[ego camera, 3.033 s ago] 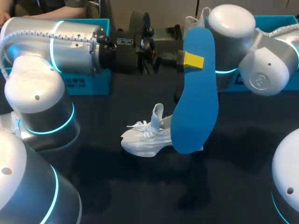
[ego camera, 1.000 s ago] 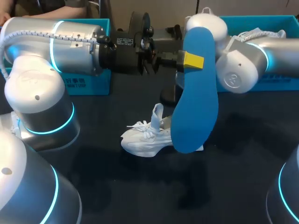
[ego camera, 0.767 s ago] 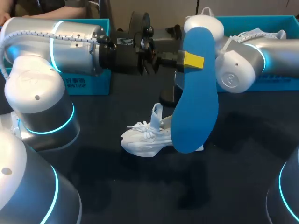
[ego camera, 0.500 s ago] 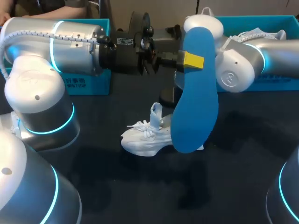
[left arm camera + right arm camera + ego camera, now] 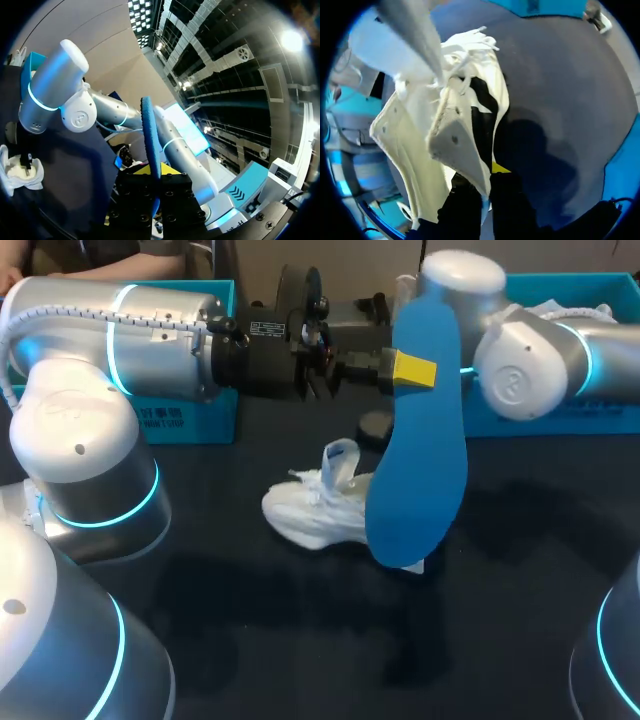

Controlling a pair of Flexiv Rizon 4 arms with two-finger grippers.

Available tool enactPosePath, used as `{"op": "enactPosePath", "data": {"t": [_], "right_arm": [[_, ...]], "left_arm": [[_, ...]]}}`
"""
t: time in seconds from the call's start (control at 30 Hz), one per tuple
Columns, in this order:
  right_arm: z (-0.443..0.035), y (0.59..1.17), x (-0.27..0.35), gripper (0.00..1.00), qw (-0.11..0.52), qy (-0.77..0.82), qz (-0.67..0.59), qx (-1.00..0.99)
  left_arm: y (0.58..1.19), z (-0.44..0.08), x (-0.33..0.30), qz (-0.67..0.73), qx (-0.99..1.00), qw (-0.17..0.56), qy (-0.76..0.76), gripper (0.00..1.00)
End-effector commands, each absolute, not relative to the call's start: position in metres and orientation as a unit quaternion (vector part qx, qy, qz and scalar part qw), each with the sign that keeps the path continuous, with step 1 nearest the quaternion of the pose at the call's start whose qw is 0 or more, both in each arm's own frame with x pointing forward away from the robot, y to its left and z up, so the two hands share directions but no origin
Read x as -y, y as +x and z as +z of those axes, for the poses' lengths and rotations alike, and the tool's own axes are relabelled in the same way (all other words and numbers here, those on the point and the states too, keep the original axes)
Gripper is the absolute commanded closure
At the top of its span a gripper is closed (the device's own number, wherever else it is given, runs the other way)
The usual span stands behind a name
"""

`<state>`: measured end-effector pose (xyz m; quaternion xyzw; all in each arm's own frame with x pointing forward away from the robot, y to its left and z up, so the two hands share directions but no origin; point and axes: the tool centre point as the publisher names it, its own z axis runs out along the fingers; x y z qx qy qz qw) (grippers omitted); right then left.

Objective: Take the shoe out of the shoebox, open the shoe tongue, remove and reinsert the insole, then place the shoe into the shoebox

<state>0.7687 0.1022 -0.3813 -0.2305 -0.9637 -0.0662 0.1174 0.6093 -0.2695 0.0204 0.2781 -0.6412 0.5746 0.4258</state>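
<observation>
My left gripper (image 5: 413, 370) is shut on the top of a blue insole (image 5: 420, 450), which hangs upright above the table's middle. In the left wrist view the insole (image 5: 149, 135) shows edge-on between the fingers of that gripper (image 5: 156, 176). A white shoe (image 5: 312, 512) sits tilted on the dark table just left of the insole, its tongue standing up. My right gripper (image 5: 487, 186) is shut on the shoe's (image 5: 415, 135) heel-side wall; in the head view the insole hides it. The teal shoebox (image 5: 600, 285) stands at the back right.
A second teal box (image 5: 190, 412) stands at the back left, behind my left arm. Something white with laces (image 5: 572, 310) lies in the back-right box. My right arm's elbow (image 5: 520, 370) hangs over the table in front of that box.
My right gripper has closed on the shoe's wall. The shoe has tipped and shifted slightly back, and the right gripper has come down. The left arm and insole kept still.
</observation>
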Motion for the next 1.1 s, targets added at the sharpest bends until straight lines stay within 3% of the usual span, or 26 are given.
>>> {"op": "enactPosePath", "data": {"t": [0.03,0.23,0.53,1.1], "right_arm": [[-0.376,0.758,-0.089,1.00,0.088,-0.341,-0.124,0.928],[-0.374,0.755,-0.088,1.00,0.046,-0.467,-0.141,0.872],[-0.368,0.755,-0.102,1.00,0.052,-0.602,-0.118,0.788],[-0.369,0.757,-0.106,1.00,0.053,-0.591,-0.139,0.793]], "left_arm": [[0.609,0.020,0.270,0.575,0.641,0.425,0.279,1.00],[0.609,0.020,0.270,0.575,0.641,0.425,0.279,1.00],[0.609,0.020,0.270,0.575,0.641,0.425,0.279,1.00],[0.609,0.020,0.270,0.575,0.641,0.425,0.279,1.00]]}}
